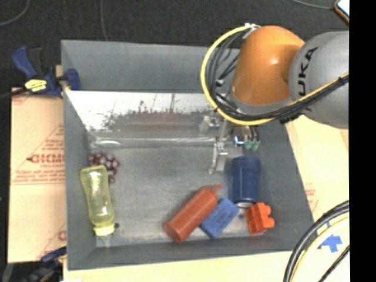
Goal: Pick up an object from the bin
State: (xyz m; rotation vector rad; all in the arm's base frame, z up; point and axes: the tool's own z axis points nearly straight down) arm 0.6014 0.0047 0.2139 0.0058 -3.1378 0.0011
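Camera view: the gripper (pixel 219 157) hangs just beside the blue can (pixel 244 180); I cannot tell its grip.

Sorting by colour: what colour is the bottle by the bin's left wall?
The bottle is pale yellow, camera view.

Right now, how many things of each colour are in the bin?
Blue: 2, the dark blue can and the blue block
Red: 1, the red bottle
Orange: 1, the small orange toy
Yellow: 1, the yellow bottle
Purple: 1, the bunch of grapes
Total: 6
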